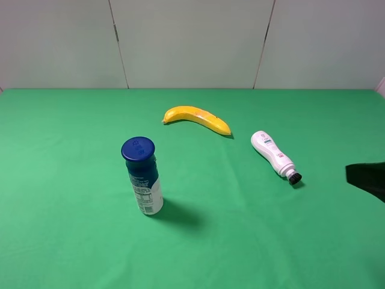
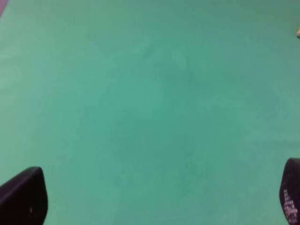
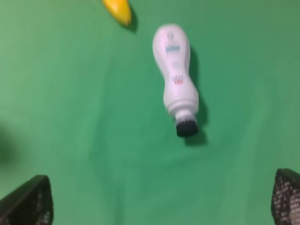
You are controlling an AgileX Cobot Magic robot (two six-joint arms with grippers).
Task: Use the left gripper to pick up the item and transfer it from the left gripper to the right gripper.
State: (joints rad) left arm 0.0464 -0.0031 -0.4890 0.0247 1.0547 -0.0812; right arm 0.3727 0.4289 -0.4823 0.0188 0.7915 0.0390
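The item (image 1: pixel 275 155) is a slim white bottle with a black cap, lying on its side on the green cloth right of centre, cap toward the front right. In the right wrist view the item (image 3: pixel 175 77) lies ahead of my right gripper (image 3: pixel 157 199), which is open, its two fingertips far apart with nothing between them. A dark part of the right arm (image 1: pixel 368 179) shows at the right edge of the high view. My left gripper (image 2: pixel 157 194) is open over bare green cloth, out of the high view and with no object near it.
A yellow banana (image 1: pixel 197 118) lies behind the item, toward the middle of the table; its tip (image 3: pixel 118 9) shows in the right wrist view. A blue-capped bottle (image 1: pixel 142 176) stands upright left of centre. A white wall closes off the back.
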